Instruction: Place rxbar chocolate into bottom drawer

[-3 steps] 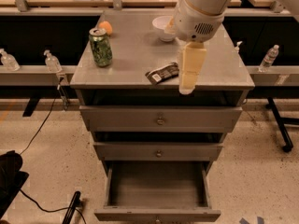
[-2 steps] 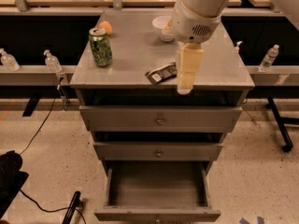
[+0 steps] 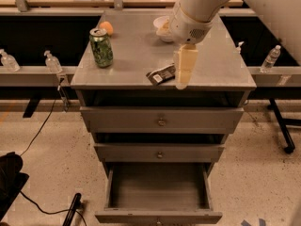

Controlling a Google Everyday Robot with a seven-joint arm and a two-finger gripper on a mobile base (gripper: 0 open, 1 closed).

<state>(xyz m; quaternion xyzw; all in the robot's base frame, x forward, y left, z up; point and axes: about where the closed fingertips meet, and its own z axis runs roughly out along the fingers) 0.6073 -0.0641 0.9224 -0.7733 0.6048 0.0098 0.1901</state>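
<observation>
**Bar on cabinet top, drawer open, grasp not yet confirmed**

Obs: The snack bar lies flat on the cabinet top, close to the front edge and skewed to it. The gripper hangs pointing down just beside the bar's right end, low over the top. Cannot tell whether it touches the bar. The gripper is open. Nothing appears to be held. The bottom drawer is pulled out, with nothing visible inside. The two drawers above it are closed.

Also on top: a green can at the left, well apart from the bar. An orange sits behind the can, and a white bowl is partly hidden under the arm.

Stage (judgement): approach to grasp; pick and placement both remain.

Risks:
- The bar is thin and flat. Closing off-centre could pinch only the wrapper's end, so it slips out during the carry.
- A push instead of a grip may slide the bar off the front edge. It might then fall past the open drawer onto the floor.
- On descent, the arm could catch the closed upper drawer fronts or the cabinet lip.
</observation>
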